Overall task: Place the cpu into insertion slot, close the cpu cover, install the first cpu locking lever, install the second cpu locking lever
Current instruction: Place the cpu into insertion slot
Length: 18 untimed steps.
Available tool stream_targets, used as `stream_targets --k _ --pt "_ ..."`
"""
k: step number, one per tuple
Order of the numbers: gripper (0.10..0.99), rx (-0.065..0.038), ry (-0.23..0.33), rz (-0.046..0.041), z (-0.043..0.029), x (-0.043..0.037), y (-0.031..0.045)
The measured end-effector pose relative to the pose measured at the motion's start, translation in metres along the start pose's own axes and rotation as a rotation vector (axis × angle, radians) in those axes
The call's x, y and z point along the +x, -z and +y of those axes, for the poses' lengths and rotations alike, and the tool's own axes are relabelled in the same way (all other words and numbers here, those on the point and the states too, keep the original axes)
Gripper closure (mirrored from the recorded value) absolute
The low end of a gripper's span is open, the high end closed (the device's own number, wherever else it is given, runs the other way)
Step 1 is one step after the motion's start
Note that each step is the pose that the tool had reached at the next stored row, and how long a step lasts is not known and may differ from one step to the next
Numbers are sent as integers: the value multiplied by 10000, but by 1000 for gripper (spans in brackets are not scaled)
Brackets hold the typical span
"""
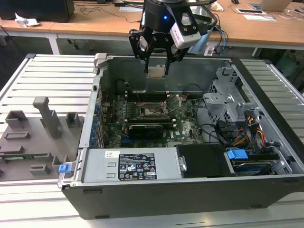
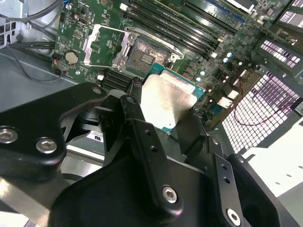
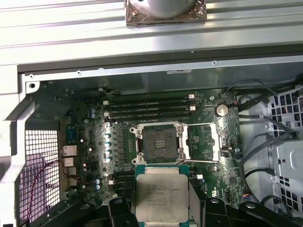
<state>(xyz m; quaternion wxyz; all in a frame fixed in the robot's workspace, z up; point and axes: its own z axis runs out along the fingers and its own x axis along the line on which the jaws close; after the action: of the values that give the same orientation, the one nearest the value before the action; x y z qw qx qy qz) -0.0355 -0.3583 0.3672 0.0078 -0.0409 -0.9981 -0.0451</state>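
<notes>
My gripper [image 1: 156,71] hangs above the open computer case, shut on the cpu [image 1: 156,71], a flat square silver-topped chip. In both wrist views the cpu [image 3: 161,194] [image 2: 165,99] sits between the black fingers [image 3: 119,213], held clear above the board. The insertion slot [image 3: 161,142] [image 2: 149,53] [image 1: 153,111] is a dark square socket on the green board; it is bare and lies below and ahead of the chip. The cpu cover [image 3: 218,142] [image 2: 110,28], a silver window frame, is swung open to the side of the socket.
Memory slots [image 3: 151,106] run beside the socket and a black graphics card [image 1: 147,127] lies on its other side. A drive cage [image 1: 228,99] with cables fills the exterior view's right, and the power supply [image 1: 128,166] sits in front. Grey fixtures [image 1: 42,123] stand outside the case.
</notes>
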Motion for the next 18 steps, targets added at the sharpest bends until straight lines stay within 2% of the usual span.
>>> stream_targets --k 18 --pt "549 -5 -286 -26 0 0 0"
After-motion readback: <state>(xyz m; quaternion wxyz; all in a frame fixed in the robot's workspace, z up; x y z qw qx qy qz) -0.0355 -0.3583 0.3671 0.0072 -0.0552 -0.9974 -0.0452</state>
